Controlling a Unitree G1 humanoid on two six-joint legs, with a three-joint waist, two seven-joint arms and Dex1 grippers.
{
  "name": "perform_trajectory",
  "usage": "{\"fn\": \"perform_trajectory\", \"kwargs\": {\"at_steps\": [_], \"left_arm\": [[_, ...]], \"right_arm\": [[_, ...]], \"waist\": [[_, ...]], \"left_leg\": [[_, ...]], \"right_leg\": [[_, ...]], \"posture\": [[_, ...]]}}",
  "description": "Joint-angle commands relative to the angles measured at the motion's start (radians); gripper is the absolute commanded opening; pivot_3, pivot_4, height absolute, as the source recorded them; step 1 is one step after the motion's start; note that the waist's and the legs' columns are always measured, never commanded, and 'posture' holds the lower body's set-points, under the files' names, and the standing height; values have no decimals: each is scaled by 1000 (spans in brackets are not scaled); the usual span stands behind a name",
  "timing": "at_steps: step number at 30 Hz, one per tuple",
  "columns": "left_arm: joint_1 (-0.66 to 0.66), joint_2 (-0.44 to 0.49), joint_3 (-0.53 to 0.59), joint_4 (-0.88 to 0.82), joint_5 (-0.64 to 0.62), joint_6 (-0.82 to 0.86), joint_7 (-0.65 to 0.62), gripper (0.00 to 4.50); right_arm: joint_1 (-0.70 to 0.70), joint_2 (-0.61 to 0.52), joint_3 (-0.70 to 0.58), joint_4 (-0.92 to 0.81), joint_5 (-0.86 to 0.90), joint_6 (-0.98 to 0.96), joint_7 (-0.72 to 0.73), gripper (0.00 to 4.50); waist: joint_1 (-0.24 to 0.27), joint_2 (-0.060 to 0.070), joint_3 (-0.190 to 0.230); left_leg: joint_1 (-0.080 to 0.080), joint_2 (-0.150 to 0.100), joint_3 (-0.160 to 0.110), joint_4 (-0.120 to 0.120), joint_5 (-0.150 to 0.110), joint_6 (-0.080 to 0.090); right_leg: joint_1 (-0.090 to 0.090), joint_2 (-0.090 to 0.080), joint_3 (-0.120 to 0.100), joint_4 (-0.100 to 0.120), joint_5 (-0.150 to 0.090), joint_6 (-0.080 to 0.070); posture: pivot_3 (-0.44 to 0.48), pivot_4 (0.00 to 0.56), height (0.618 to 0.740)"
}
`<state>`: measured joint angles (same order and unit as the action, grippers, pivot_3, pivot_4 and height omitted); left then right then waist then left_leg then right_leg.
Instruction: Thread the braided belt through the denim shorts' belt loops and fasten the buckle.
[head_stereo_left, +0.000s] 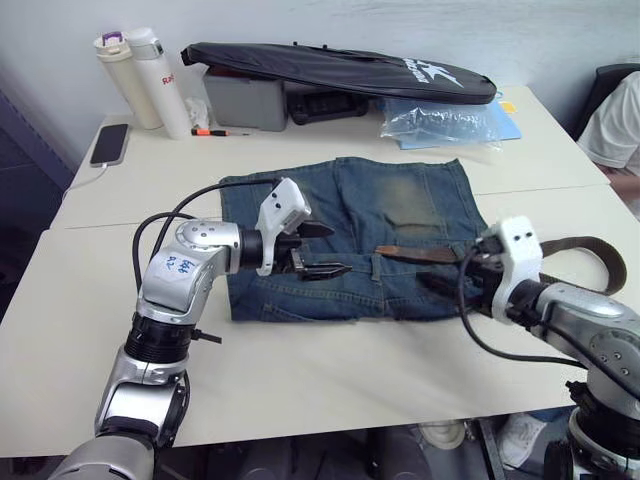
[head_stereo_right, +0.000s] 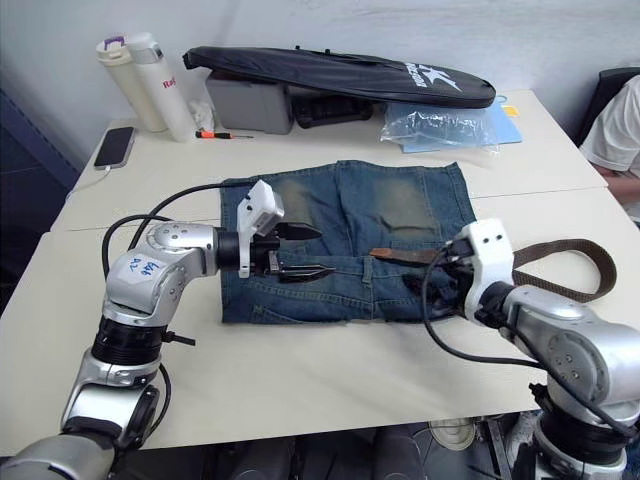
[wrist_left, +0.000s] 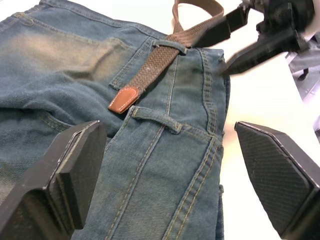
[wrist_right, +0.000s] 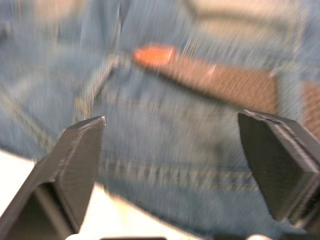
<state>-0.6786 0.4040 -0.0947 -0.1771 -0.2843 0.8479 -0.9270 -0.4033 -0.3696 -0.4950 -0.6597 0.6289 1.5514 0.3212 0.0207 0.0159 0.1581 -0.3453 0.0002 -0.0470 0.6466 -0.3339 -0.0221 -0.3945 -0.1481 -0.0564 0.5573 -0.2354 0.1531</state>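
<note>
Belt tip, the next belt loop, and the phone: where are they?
Belt tip (wrist_left: 124, 99), left wrist view: the tan leather end.
Belt loop (wrist_left: 155, 119), left wrist view: middle of the empty denim strip.
Phone (head_stereo_left: 109, 144), left eye view: its dark screen.

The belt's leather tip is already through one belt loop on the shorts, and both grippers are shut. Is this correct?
Not quite. The braided belt has passed one of the belt loops on the denim shorts, but both grippers are open. The left wrist view shows the left gripper with fingers wide apart; the right wrist view shows the same for the right gripper.

head downward; wrists near denim shorts
</note>
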Motion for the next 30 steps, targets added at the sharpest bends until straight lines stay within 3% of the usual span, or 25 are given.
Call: {"fn": "perform_trajectory", "kwargs": {"at_steps": [1,6,11,18,30], "left_arm": [[-7,1,13,-41,-28,-28,29,4500],[-4,15,8,-42,-33,-37,63,4500],[2,21,3,-53,-38,-38,90,4500],[3,33,-8,-54,-32,-50,115,4500],[12,41,-15,-63,-38,-60,142,4500]], "right_arm": [[-32,197,-71,9,27,35,-46,4451],[-100,512,-283,51,26,60,-125,4451],[-173,625,-453,123,41,30,-200,4451],[-217,666,-548,224,95,-24,-317,4451],[-174,666,-421,307,339,-126,-509,4451]], "waist": [[-3,1,0],[-9,2,0],[0,2,-1],[-24,3,0],[-34,3,0]], "left_leg": [[1,0,0,0,0,0],[0,0,1,-2,3,-6],[0,0,1,-2,2,-5],[3,0,2,-8,3,-4],[7,0,4,-13,4,-6]], "right_leg": [[0,0,0,0,0,0],[-2,1,2,2,0,-1],[-2,0,3,2,0,-1],[-2,1,4,2,-1,-1],[-2,1,6,2,-1,-1]], "posture": [[0,150,740],[0,150,740],[0,150,740],[0,150,740],[0,150,740]]}}
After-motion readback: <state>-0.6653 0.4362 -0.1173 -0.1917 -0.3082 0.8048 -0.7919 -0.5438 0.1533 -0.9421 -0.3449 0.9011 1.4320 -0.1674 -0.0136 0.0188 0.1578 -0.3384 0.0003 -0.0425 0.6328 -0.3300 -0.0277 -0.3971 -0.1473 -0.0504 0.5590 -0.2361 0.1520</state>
